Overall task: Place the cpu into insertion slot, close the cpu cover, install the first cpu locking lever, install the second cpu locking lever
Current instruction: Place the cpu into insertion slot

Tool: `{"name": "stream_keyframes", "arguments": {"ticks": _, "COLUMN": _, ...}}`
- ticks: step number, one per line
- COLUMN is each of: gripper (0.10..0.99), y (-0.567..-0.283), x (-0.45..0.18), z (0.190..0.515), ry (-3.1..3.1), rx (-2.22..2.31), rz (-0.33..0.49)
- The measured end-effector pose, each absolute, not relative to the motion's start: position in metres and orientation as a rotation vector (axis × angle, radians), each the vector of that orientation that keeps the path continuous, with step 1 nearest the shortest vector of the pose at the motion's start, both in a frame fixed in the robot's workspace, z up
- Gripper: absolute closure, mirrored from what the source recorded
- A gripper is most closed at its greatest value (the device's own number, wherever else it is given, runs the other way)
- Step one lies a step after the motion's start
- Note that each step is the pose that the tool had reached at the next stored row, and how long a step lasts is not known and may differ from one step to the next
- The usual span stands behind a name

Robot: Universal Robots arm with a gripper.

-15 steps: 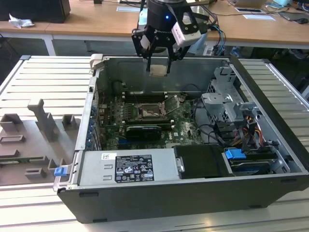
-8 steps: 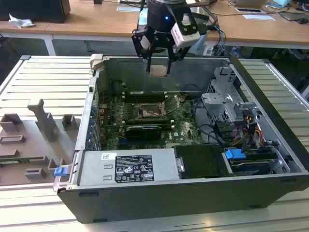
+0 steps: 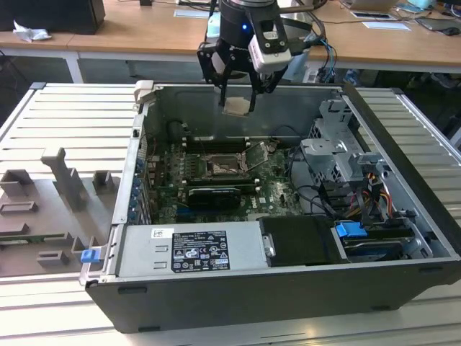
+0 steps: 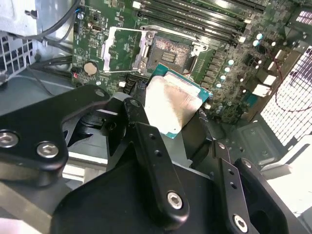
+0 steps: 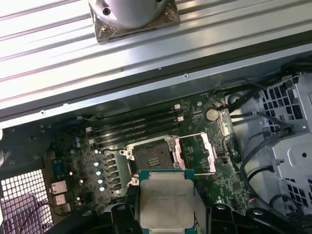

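My gripper (image 4: 170, 122) was clamped on the cpu (image 4: 171, 101). The jaws were drawn in to the chip's width, pinching its edges, and its pale metal face lay bare between my fingers (image 4: 138, 119). I hung well above the insertion slot (image 5: 150, 158), whose dark centre was uncovered. Just beside the slot the cpu cover (image 5: 195, 152) stood tipped open, clear of the opening. Around the slot spread the green motherboard (image 5: 73, 146), with the long memory slots (image 5: 131, 126) near it. Well out from the slot rose the grey wall of the computer case (image 3: 216, 303). I judged the first step in hand: placing the chip. Seating it called for holding it square and level over the slot, then a gentle, straight descent.
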State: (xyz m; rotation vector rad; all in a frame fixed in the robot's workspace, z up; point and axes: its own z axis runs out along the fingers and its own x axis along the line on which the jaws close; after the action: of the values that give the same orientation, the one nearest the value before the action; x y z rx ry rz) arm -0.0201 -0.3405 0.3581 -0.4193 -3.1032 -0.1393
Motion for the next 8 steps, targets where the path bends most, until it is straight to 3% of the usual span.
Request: {"name": "stream_keyframes", "arguments": {"ticks": 8, "gripper": 0.549, "y": -0.3405, "x": -0.0201, "z": 0.3573, "ry": -3.081, "rx": -0.591, "rz": -0.134}}
